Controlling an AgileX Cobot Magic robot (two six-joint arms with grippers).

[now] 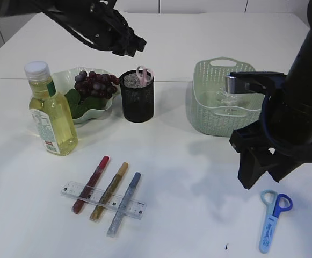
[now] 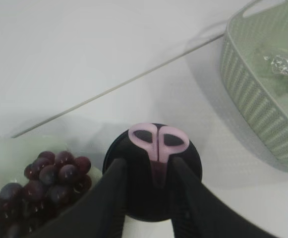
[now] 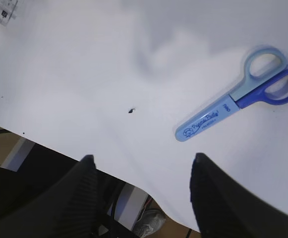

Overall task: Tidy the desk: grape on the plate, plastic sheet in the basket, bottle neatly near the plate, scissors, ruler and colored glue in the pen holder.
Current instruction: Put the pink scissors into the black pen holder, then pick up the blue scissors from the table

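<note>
Blue plastic scissors point(image 1: 274, 220) lie flat, blades sheathed.

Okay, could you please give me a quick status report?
Both grippers open, empty. Pink scissors in pen holder; blue scissors, ruler, glue sticks on table. Nothing blocking.

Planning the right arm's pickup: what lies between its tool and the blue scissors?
Only bare white table separates the open right tool from the blue scissors, shown in the right wrist view.

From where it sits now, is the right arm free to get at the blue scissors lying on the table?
Probably yes. The right gripper is open, and the blue sheathed scissors lie alone on bare white table, nothing around them.
</note>
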